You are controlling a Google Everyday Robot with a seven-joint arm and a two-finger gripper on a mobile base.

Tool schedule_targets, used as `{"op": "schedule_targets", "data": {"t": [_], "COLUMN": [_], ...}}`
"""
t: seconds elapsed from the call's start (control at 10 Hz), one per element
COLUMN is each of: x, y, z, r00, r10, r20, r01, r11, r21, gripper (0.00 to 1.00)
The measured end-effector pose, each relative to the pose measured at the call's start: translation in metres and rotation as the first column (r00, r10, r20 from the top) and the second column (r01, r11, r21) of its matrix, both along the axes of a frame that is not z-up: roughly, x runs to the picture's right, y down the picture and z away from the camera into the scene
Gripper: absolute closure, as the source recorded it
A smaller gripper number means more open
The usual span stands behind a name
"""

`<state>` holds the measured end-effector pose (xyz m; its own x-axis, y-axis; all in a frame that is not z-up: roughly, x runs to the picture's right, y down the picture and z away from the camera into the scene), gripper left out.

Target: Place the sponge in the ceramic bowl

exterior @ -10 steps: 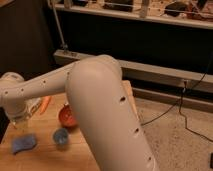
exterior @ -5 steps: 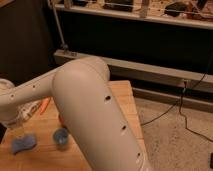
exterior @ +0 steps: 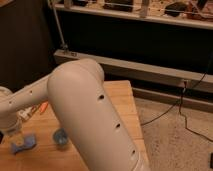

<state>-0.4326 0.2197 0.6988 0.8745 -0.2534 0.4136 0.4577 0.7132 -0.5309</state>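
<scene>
The light-blue sponge [exterior: 24,143] lies flat on the wooden table [exterior: 119,102] near its front left. The gripper [exterior: 10,133] hangs at the far left edge of the camera view, just above and left of the sponge, at the end of the big white arm [exterior: 85,115]. The arm fills the middle of the view. The ceramic bowl is hidden behind it.
A small round blue cup [exterior: 61,136] stands right of the sponge, close to the arm. An orange object [exterior: 44,107] peeks out behind the forearm. Dark shelving [exterior: 140,30] stands behind the table, and cables [exterior: 190,115] trail over the floor on the right.
The arm has swung left and nearer the camera, now covering the bowl that showed earlier. The gripper end has dropped closer to the sponge. Sponge and cup have not moved.
</scene>
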Motion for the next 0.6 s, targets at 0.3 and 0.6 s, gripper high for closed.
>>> {"op": "schedule_targets", "data": {"t": [0.3,0.6], "x": [0.000,-0.001], "y": [0.023,0.039], "z": [0.006,0.020], "r00": [0.999,0.997], "r10": [-0.040,-0.075], "r20": [-0.007,-0.023], "r01": [0.039,0.074], "r11": [0.9991,0.9968], "r21": [-0.018,-0.031], "gripper": [0.35,0.35]}}
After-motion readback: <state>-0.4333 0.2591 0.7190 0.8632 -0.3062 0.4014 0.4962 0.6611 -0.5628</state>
